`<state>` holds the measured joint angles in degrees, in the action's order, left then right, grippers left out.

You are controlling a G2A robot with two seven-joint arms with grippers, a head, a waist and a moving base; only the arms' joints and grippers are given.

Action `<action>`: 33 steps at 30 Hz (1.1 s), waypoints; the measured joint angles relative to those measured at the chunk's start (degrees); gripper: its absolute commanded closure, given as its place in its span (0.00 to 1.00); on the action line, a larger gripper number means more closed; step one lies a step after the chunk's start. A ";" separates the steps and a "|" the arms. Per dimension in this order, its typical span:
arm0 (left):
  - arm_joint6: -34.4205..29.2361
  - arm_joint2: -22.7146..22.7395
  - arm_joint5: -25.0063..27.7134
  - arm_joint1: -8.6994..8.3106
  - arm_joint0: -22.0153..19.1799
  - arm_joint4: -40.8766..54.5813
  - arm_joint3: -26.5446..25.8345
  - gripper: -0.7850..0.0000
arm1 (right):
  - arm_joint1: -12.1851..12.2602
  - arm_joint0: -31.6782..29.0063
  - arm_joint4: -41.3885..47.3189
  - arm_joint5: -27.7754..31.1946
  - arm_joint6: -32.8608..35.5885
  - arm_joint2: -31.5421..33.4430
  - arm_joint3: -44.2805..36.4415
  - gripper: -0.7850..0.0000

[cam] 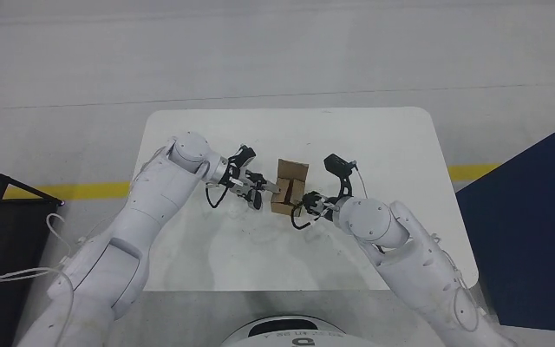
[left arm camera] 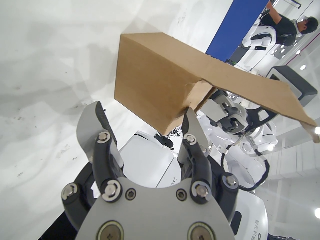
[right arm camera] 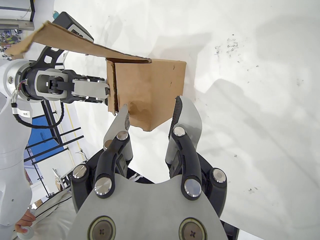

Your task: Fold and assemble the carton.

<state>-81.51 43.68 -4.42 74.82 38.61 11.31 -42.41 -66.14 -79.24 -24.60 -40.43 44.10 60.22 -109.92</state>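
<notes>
My left pincer (left arm camera: 143,109) gapes wide astride a corner of the small brown corrugated-cardboard carton (left arm camera: 150,81), one fingertip (left arm camera: 188,116) touching its raw edge. My right pincer (right arm camera: 151,104), set narrower, straddles a corner on the other side. Neither seems to clamp it, so I judge an uneven push could skew or topple it, or crease the long flap (left arm camera: 250,91) wrongly. The carton sits mid-frame in the top view on the white bench (cam: 381,139), half formed: walls squared, flap splayed outward, a slit between two walls.
</notes>
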 measured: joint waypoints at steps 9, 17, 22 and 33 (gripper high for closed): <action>0.22 -1.18 0.31 0.79 -1.10 -0.23 1.05 0.58 | -0.12 2.17 -2.86 -1.13 0.02 -1.78 1.70 0.52; -0.16 -2.36 0.40 1.51 -2.50 -1.02 1.22 1.00 | -0.37 3.13 -3.60 -1.17 -0.26 -3.04 2.24 0.51; -0.21 -2.86 0.74 1.94 -3.46 -1.33 1.60 0.00 | -0.44 3.59 -4.91 -0.38 -0.78 -3.83 2.21 0.51; -0.39 -2.68 2.23 2.26 -4.84 -1.15 3.72 0.00 | 0.03 4.19 -9.64 0.80 -1.23 -2.31 1.88 0.51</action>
<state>-81.90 41.01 -2.19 77.08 33.77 10.16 -38.68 -66.12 -75.05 -34.23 -39.63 42.87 57.91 -108.04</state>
